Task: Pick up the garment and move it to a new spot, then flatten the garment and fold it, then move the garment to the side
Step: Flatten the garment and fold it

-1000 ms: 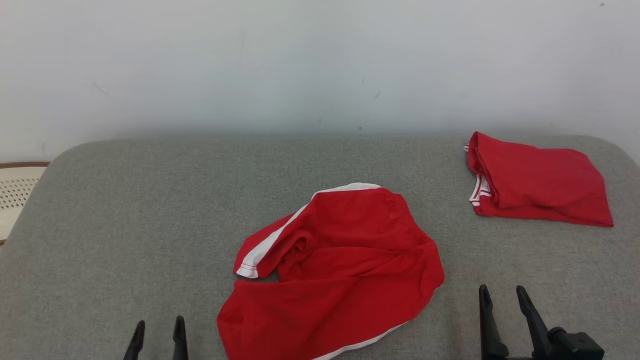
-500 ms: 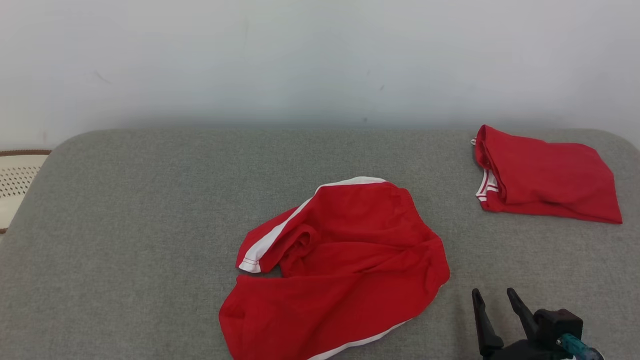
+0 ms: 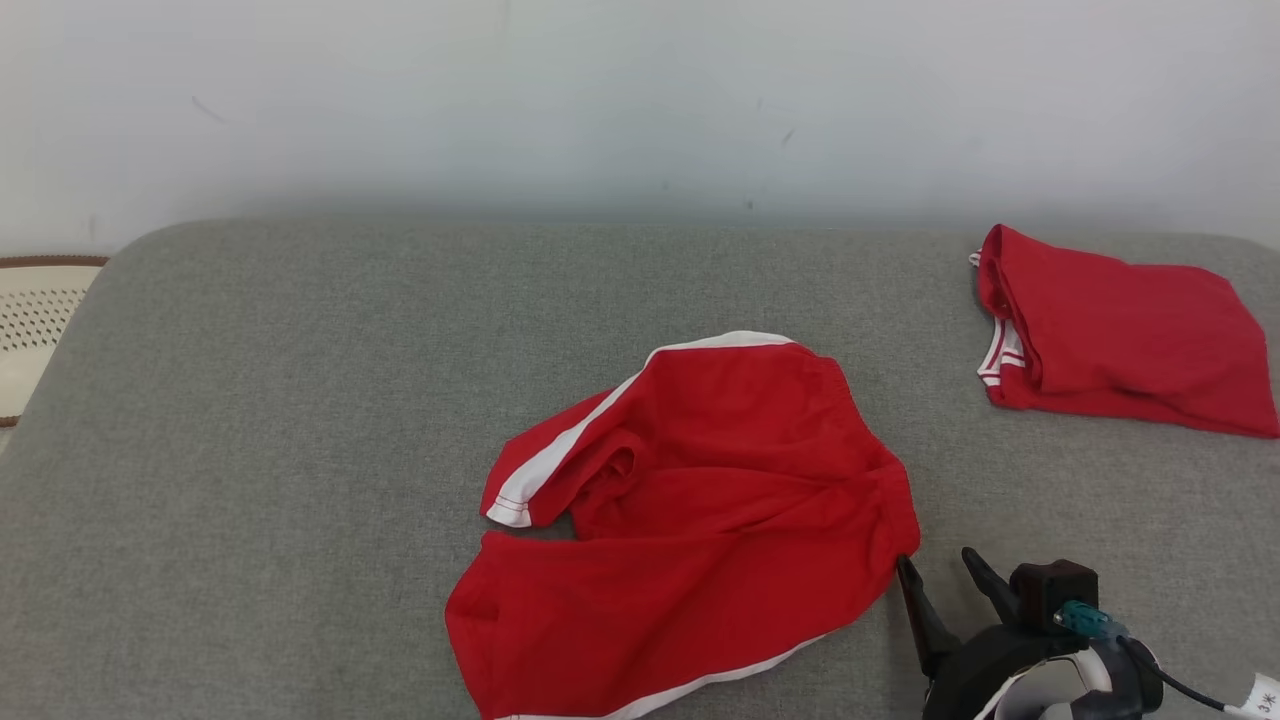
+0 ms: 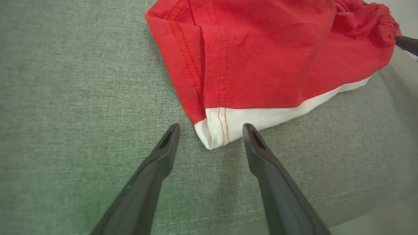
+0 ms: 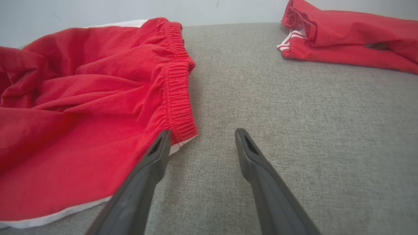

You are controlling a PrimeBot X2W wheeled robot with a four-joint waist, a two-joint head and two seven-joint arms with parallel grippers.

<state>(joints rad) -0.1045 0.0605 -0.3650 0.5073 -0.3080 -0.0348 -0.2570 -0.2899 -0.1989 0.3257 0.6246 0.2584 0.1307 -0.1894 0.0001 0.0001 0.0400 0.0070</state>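
Black left claw [image 4: 210, 128] is spread wide at the white corner [image 4: 214, 135] of the crumpled red shorts [image 3: 700, 500], lying mid grey cushion [image 3: 300, 400]. The right claw [image 3: 934, 560], spread too, sits beside the waistband [image 5: 178, 107] (two ends, so they lift evenly).

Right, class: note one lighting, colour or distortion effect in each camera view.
Head view: soft, even light, no glare on the crumpled shorts. Left wrist view: greenish cast on the cushion, lower left. Right wrist view: wide-angle stretch enlarges the right gripper.
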